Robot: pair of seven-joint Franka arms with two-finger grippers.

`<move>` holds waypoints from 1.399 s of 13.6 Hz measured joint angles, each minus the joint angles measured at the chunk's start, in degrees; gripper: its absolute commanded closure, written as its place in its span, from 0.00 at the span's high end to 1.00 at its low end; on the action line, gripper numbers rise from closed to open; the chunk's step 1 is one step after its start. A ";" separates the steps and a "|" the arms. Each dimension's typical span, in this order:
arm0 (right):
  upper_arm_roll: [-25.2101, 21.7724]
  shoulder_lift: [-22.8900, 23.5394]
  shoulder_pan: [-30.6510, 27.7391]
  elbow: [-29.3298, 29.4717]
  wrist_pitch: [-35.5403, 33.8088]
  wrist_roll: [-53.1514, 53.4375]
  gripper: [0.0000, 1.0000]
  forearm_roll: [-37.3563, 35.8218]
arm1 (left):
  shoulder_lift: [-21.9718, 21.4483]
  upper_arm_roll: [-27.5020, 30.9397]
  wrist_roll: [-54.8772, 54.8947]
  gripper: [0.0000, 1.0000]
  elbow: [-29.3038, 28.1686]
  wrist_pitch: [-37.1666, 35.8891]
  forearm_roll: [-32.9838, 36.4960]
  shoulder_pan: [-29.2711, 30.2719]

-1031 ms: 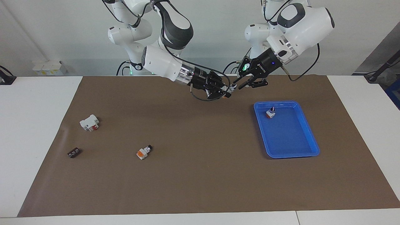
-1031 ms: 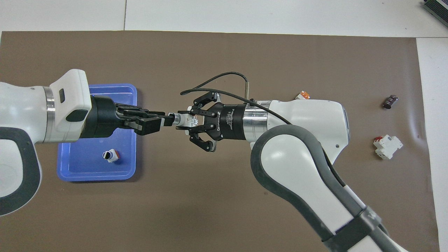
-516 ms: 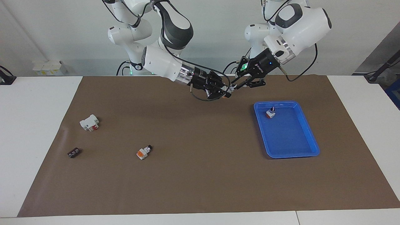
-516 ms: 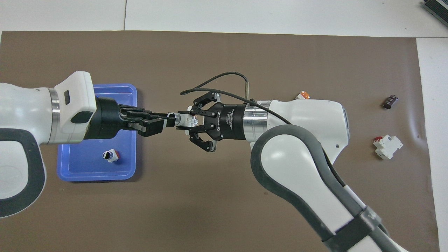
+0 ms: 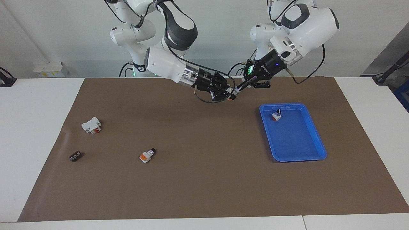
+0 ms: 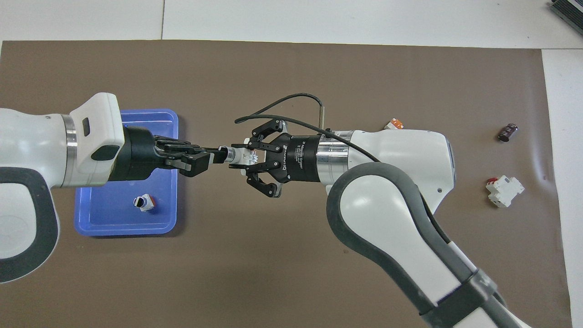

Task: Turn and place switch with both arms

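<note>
Switch point(image 6: 240, 155) hangs in mid-air over the brown mat point(image 5: 204, 179), its white body pinched by the right hand point(image 6: 248, 157), its black knob nipped by the left hand point(image 6: 217, 155). 2 more switches: 1 in the blue tray point(image 5: 314, 140), 1 on the bench point(image 5: 32, 127).

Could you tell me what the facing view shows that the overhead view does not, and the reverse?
Only the facing view shows the whole loose switch on the mat and that both grippers are raised above it. Only the overhead view shows clearly the held switch between the right gripper and the left gripper, which grips its knob. Both show the blue tray with a switch in it and the white block.
</note>
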 measured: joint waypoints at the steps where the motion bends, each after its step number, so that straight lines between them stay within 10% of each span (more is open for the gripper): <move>1: 0.00 0.00 0.00 0.00 0.00 0.00 0.00 0.00 | 0.00 -0.02 -0.22 0.00 0.00 0.01 0.02 0.00; 19: -0.32 -0.34 -0.13 -0.36 0.00 0.00 0.00 0.00 | -0.22 -2.22 -53.96 0.00 0.96 2.19 4.05 -0.05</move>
